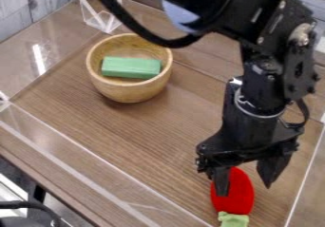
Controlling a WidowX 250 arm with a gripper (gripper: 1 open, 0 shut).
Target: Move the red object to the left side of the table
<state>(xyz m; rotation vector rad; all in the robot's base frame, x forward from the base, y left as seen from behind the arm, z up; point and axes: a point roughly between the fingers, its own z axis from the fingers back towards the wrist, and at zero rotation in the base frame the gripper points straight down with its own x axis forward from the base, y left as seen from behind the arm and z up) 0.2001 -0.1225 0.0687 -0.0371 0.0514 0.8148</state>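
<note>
The end effector (246, 171) points straight down with its two black fingers (215, 173) spread wide, one on each side of the red strawberry toy (233, 190); nothing is gripped yet. The toy lies on its side at the near right of the surface (127, 136), its light green leafy cap toward the camera, close to the front edge and to the clear acrylic wall (298, 188) on the right.

The grasp could easily fail here. The toy is rounded and smooth-looking, so fingers closing off-centre or too high on its curve would likely squeeze it out sideways, and it might roll toward the nearby wall, where there is little space to reach around it. Whether the fingertips are low enough to straddle its widest part I cannot tell, since the arm hides part of it. Pressing further down risks jamming the tips into the wood.

The brown wood-grain surface is otherwise uncluttered: a round wooden bowl (128, 66) holding a green rectangular block (132, 66) sits well apart at the far left. The open left side looks roomy for placing. A pale wood-plank floor shows beyond the walls.
</note>
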